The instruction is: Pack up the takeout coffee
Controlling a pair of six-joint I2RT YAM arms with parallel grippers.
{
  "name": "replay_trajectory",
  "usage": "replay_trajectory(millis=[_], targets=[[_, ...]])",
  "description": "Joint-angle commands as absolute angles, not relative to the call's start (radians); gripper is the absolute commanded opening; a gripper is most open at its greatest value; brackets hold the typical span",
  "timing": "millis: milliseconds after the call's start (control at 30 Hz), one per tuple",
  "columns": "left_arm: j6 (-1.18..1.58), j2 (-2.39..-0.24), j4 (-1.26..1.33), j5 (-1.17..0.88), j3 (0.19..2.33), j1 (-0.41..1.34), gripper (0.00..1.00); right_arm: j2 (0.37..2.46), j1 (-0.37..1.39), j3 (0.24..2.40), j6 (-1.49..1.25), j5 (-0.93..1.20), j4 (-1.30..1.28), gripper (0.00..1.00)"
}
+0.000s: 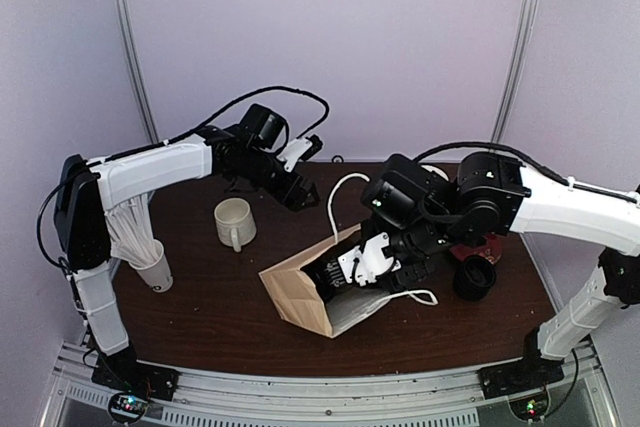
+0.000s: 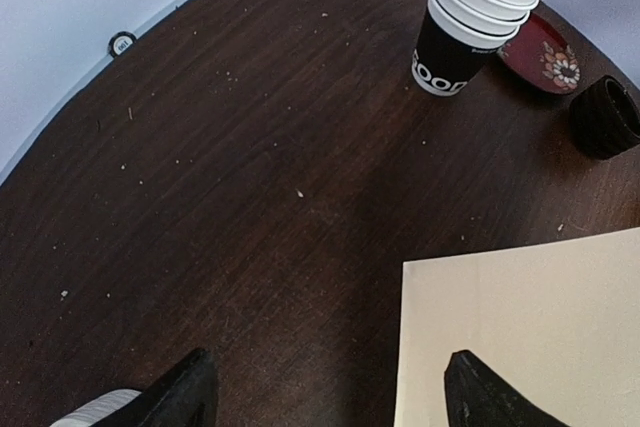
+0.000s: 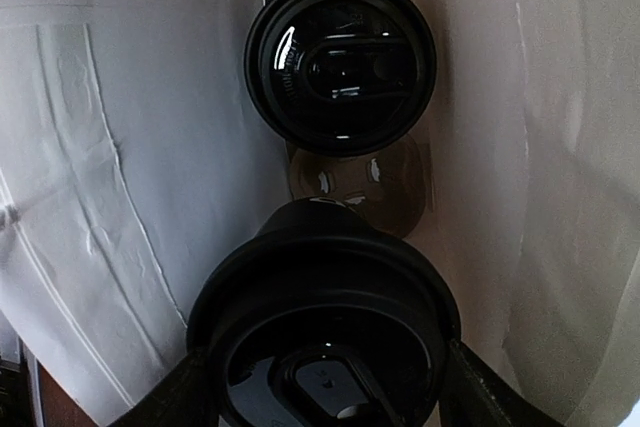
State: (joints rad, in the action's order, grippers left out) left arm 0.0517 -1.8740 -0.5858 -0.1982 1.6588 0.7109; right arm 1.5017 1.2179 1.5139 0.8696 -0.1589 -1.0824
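Inside the paper bag [image 1: 295,292], our right gripper [image 3: 325,392] clasps the near cup [image 3: 325,327] by its sides; the far cup [image 3: 340,62] sits deeper inside. We judge both light and crushable, so we squeeze gently. Our left gripper [image 2: 328,372] gapes empty near the bag.

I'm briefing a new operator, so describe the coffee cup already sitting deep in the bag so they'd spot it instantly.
Find the brown paper bag standing upright on the dark table. Inside are two black-lidded cups. Yours is the deeper cup, sitting free at the bag's bottom; the nearer cup sits between the right gripper's fingers.
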Motion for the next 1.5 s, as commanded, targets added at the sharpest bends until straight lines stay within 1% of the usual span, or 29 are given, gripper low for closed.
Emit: replay_trajectory(millis=[0, 167, 300, 433, 500, 633, 767, 900, 1033, 1267, 1333, 1467], targets=[[0.067, -1.881, -0.583, -0.195, 1.694, 0.701, 0.82, 1.515, 1.22, 1.551, 0.807, -0.133, -1.047, 0.34], [0.054, -1.885, -0.595, -0.197, 1.72, 0.701, 0.81, 1.552, 1.246, 1.646, 0.747, 0.023, -1.108, 0.34], [0.039, -1.878, -0.603, -0.197, 1.724, 0.699, 0.81, 1.62, 1.32, 1.724, 0.748, 0.015, -1.148, 0.34], [0.038, -1.851, -0.586, -0.198, 1.687, 0.698, 0.81, 1.67, 1.35, 1.774, 0.744, 0.007, -1.185, 0.34], [0.04, -1.837, -0.576, -0.198, 1.668, 0.699, 0.81, 1.671, 1.35, 1.76, 0.745, 0.005, -1.188, 0.35], [0.04, -1.82, -0.568, -0.203, 1.646, 0.698, 0.81, 1.634, 1.35, 1.694, 0.754, -0.067, -1.172, 0.36], [0.04, -1.826, -0.562, -0.249, 1.637, 0.698, 0.81, 1.601, 1.348, 1.645, 0.767, -0.121, -1.183, 0.36], [0.049, -1.853, -0.554, -0.311, 1.638, 0.699, 0.79, 1.577, 1.349, 1.584, 0.783, -0.189, -1.167, 0.36], [0.06, -1.883, -0.555, -0.356, 1.644, 0.699, 0.75, 1.56, 1.348, 1.55, 0.782, -0.204, -1.137, 0.35], [0.043, -1.903, -0.625, -0.335, 1.669, 0.699, 0.74, 1.554, 1.314, 1.564, 0.787, -0.209, -1.097, 0.35], [0.041, -1.888, -0.661, -0.296, 1.683, 0.698, 0.74, 1.557, 1.298, 1.582, 0.786, -0.186, -1.104, 0.35], [0.067, -1.743, -0.711, -0.184, 1.676, 0.704, 0.74, 1.562, 1.287, 1.614, 0.767, -0.127, -1.121, 0.35]])
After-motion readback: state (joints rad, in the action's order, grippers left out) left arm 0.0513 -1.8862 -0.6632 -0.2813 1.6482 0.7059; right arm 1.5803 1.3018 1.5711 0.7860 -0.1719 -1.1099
